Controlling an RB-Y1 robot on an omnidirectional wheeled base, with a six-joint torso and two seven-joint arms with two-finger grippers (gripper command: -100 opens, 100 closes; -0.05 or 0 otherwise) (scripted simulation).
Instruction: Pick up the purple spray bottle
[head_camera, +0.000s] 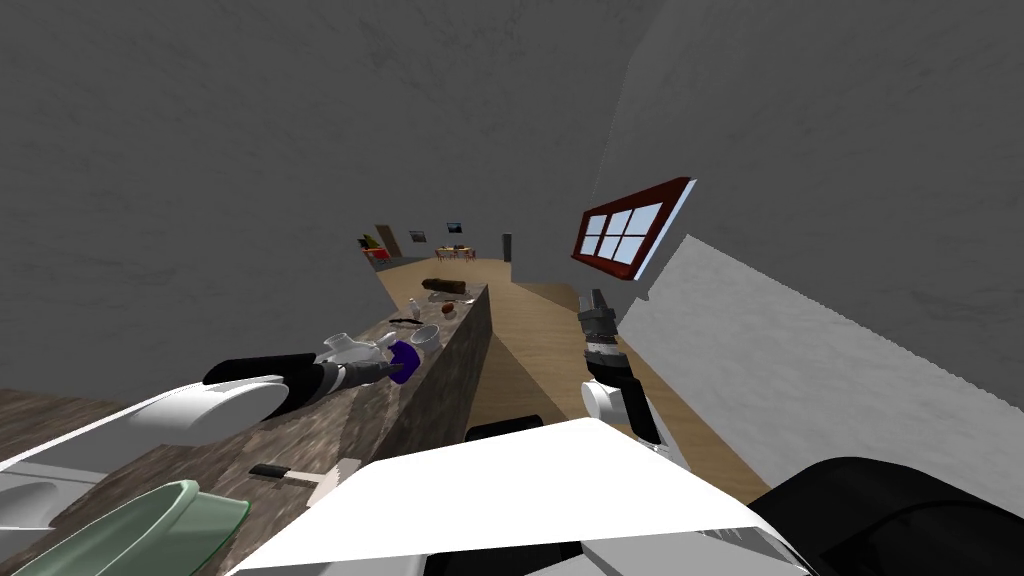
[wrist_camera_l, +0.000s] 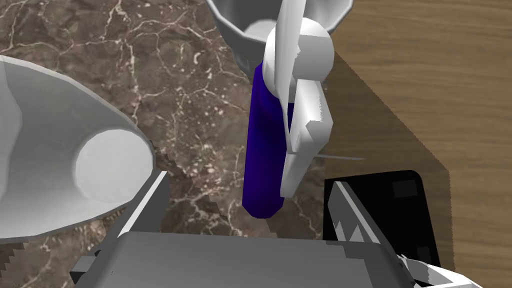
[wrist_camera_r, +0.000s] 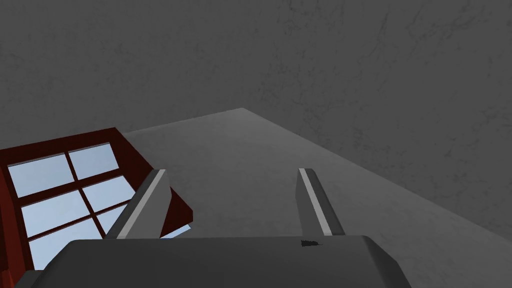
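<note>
Marble counter (wrist_camera_l: 190, 100), purple bottle (wrist_camera_l: 262, 150) inside parted left gripper (wrist_camera_l: 250, 177)

Deep purple spray bottle (wrist_camera_l: 260, 150) (white head) on a brown, white-veined counter (wrist_camera_l: 190, 85).

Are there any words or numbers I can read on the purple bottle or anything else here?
None: no word or number can be read anywhere.
The purple spray bottle at the open left gripper is plain, with no label.
The white bowl beside it is blank.
The frames on the far wall are too small to read.
</note>
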